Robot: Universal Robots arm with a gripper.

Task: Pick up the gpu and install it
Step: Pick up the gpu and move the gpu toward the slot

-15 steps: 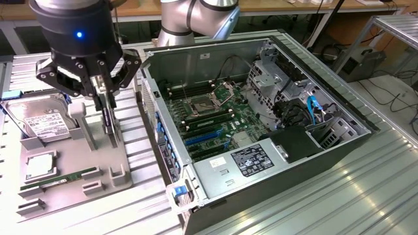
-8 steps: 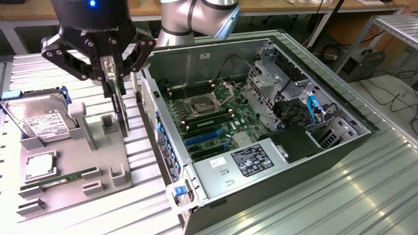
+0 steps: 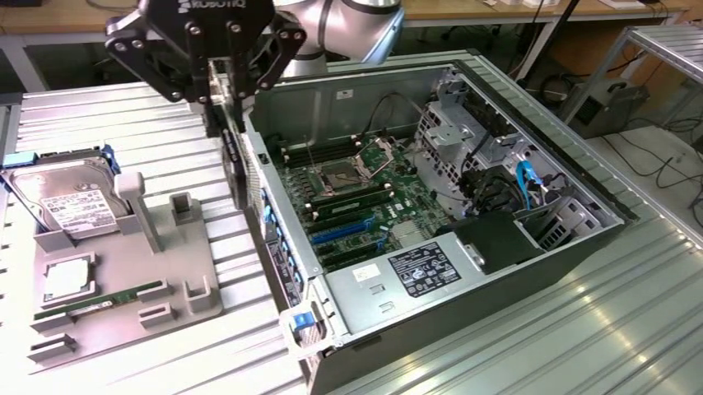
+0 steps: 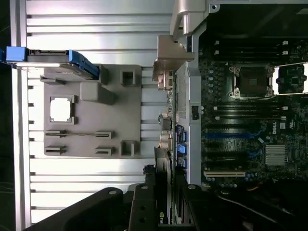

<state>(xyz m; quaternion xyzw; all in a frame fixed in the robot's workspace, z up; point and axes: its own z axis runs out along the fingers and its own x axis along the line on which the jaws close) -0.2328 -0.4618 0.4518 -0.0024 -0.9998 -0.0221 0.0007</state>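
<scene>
My gripper is shut on the gpu, a thin black card that hangs edge-down from the fingers. The card sits in the air just outside the open computer case, close to its wall on the exterior view's left, between the case and the grey fixture. In the wrist view the gpu appears edge-on between the black fingers, with its silver bracket at the far end. My gripper lines up beside the case wall. The motherboard with its blue slots lies inside the case.
A grey fixture on the ribbed table at the exterior view's left holds a silver hard drive, a processor chip and a green memory stick. The case's power supply and drive cage rise inside the case.
</scene>
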